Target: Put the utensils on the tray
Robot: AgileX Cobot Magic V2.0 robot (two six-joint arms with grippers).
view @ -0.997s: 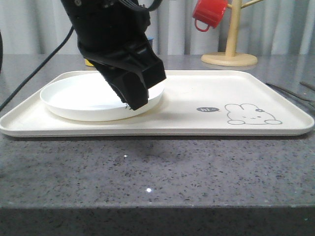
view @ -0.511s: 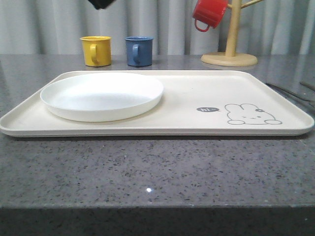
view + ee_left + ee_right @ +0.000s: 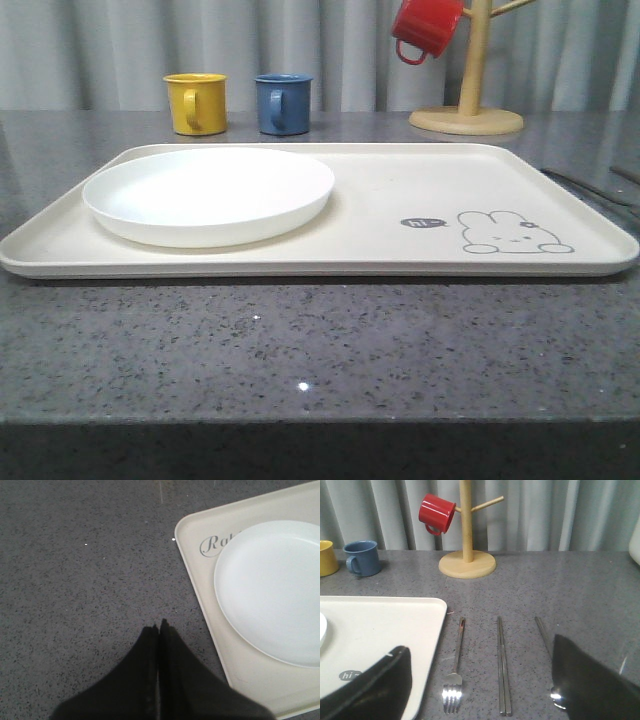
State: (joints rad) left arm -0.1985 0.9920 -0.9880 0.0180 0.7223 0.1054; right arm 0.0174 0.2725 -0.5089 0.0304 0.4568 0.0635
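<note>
Jaws: left gripper [image 3: 159, 630] pressed together, withdrawn from shallow round white plate [image 3: 208, 194], now released on cream rectangular tray [image 3: 420, 262]; right gripper [image 3: 480, 680] spread. Silver fork [image 3: 455, 670], chopsticks [image 3: 503, 665], spoon [image 3: 551, 664] remain beside tray on bench.

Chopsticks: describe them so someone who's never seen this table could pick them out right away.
Start at the cream tray; three metal utensils lie side by side on the grey table just off its edge, on the side toward the wooden mug tree. The chopsticks are the middle one, between the fork and spoon: two thin straight rods lying together, without tines or bowl.
</note>
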